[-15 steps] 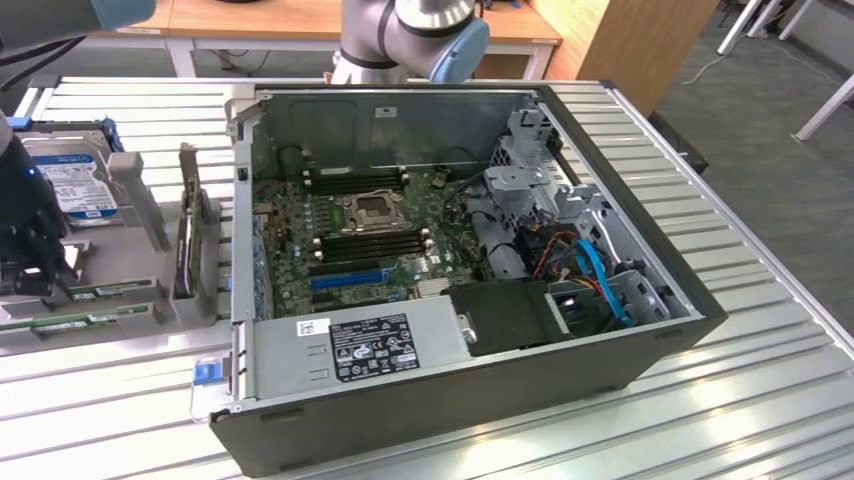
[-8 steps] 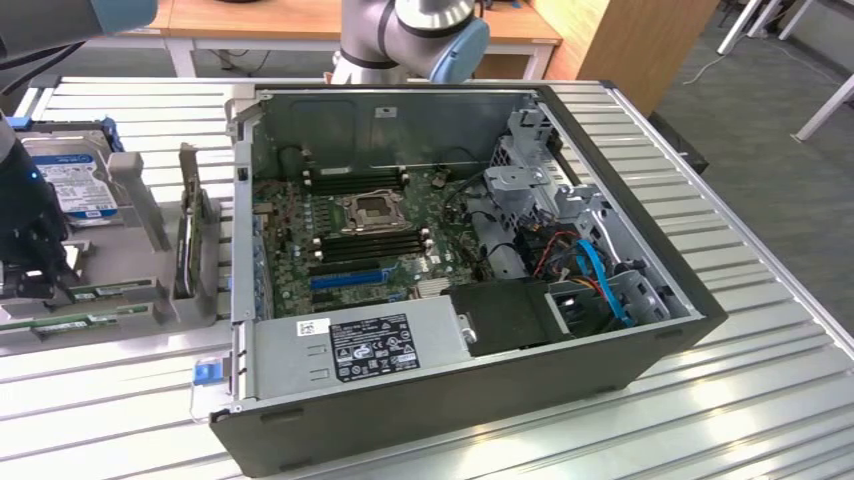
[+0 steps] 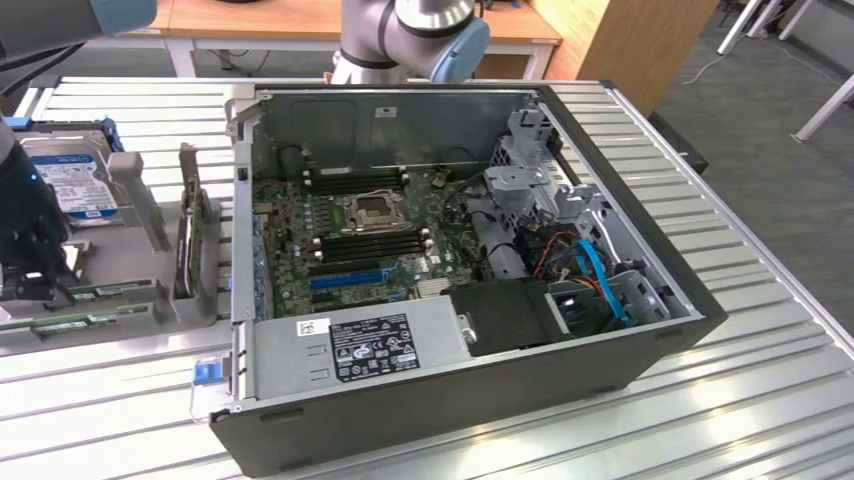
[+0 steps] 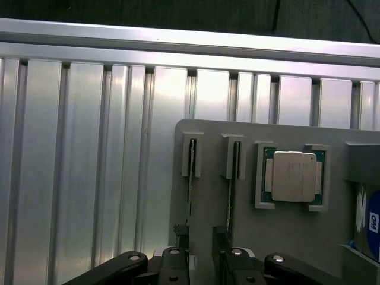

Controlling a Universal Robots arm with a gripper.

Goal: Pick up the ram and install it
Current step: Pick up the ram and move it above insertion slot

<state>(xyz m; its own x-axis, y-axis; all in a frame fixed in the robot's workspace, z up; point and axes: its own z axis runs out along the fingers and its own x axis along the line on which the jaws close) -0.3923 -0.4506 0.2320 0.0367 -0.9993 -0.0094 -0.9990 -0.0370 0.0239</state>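
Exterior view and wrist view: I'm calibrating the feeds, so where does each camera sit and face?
Exterior view: off the arm, high, looking down into the open computer case; the arm's joints show at the top.
Wrist view: on the wrist, facing down at the gray holder; the gripper shows.
Shared: the holder and its ram.

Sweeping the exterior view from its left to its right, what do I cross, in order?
Hard drive → upright card in the gray holder → CPU socket on the motherboard → blue cables. The ram shares the hard drive's span, so it is left out of the order.
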